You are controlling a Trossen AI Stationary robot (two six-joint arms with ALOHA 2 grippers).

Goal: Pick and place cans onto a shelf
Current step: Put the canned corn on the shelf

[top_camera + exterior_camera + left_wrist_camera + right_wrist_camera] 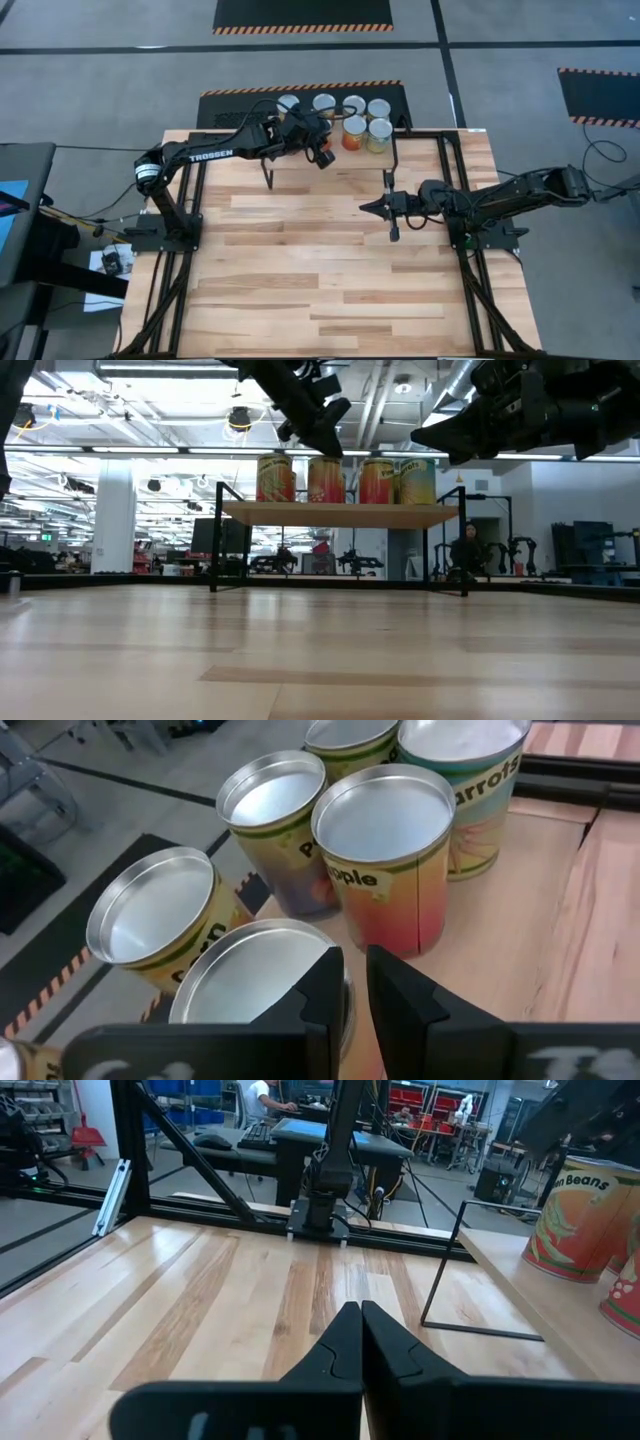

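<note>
Directly beneath the left gripper (355,985), a can (250,975) is standing upright on the shelf (520,860), its shiny round lid facing the fingertips. The long axis of the can is running vertically, at an angle to the steeply tilted fingers (325,990). These fingers are being held nearly together, with only a thin slit between them, and nothing is being clasped; they are being carried just above the lid, at its rim on the side towards the other cans, though it cannot be told whether the metal is being touched.

Just beyond, more cans are being seen packed close on the light-wood board: one with an orange-to-yellow label (385,860), one yellow-labelled tin (155,920), a bluish one (275,830) and a larger pale one with an orange vegetable print (470,780). From above, the cluster (340,118) is lying at the far edge of the table (330,280), on the shelf (300,165).

The left arm is judged the nearer by far, being poised over the group. The right gripper (368,208) is waiting well apart above the middle of the table, its fingers (345,1345) being pressed together and empty.

Any coming move is judged to turn on the left fingers being lifted straight upward, clear of the lids.
</note>
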